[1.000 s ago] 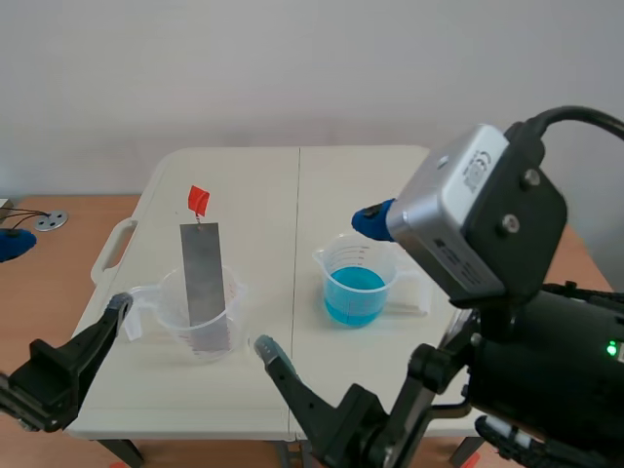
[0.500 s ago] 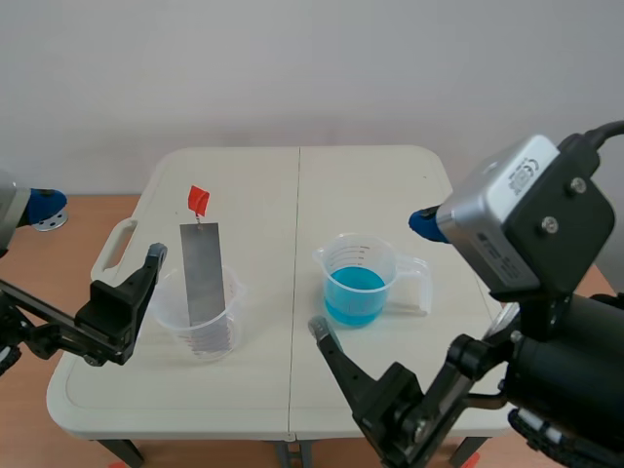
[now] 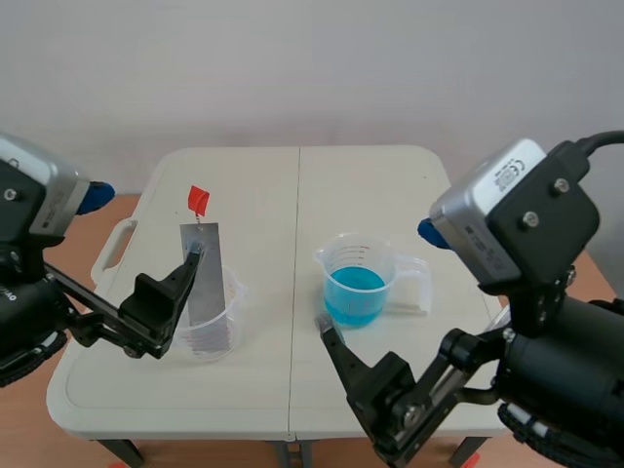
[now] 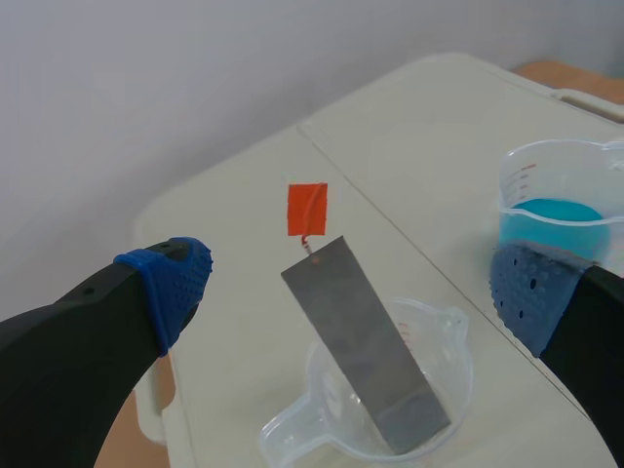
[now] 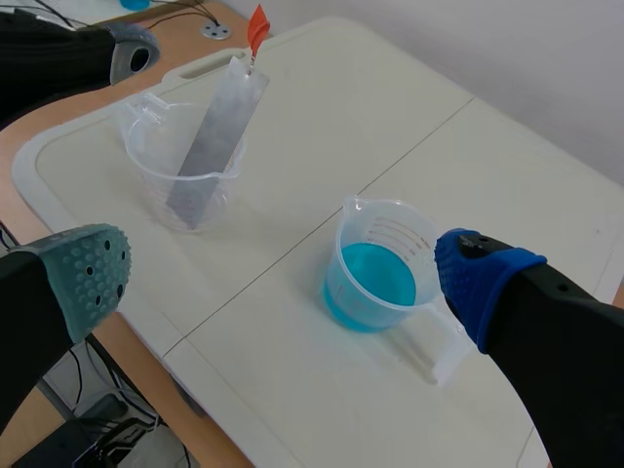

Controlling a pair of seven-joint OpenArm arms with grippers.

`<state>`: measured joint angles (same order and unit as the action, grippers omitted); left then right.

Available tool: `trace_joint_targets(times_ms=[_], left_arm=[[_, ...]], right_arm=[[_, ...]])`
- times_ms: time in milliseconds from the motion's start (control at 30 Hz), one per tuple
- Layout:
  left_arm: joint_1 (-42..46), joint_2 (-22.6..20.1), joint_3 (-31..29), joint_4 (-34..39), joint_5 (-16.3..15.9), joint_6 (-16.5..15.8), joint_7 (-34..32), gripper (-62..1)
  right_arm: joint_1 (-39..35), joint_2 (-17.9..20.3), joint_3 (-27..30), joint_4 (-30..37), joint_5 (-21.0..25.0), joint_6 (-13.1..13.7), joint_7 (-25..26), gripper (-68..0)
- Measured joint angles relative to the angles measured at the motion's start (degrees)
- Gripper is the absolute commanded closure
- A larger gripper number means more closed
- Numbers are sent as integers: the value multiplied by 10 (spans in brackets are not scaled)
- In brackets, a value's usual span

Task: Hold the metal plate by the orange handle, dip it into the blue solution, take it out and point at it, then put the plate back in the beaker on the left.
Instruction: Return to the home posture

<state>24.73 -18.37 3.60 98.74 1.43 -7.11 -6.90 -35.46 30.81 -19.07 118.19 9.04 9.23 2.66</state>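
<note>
Two L fingers (image 4: 168, 283) spread wide; plate (image 4: 366, 353) ahead, leaning in beaker (image 4: 456, 363).

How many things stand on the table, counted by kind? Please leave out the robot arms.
Beakers: 2 (clear beaker with the plate in it, beaker of blue solution)
Metal plate with orange handle: 1
Total: 3

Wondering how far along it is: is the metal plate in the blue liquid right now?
No, the plate stands in the clear beaker, apart from the one holding the blue liquid.
</note>
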Motion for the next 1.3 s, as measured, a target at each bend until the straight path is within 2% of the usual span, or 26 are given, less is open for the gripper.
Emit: trace_joint_targets(times_ms=[67,167,367,1300], left_arm=[[0,-17,15,0,-10,14,-3,-615],[-2,-31,22,0,-26,16,-3,-615],[-16,-31,28,0,-26,30,-2,-615],[-16,-30,28,0,-26,30,-2,-615]], right_arm=[[0,0,0,0,0,0,0,-653],[0,0,0,0,0,0,0,-653],[0,0,0,0,0,0,0,-653],[0,0,0,0,0,0,0,-653]])
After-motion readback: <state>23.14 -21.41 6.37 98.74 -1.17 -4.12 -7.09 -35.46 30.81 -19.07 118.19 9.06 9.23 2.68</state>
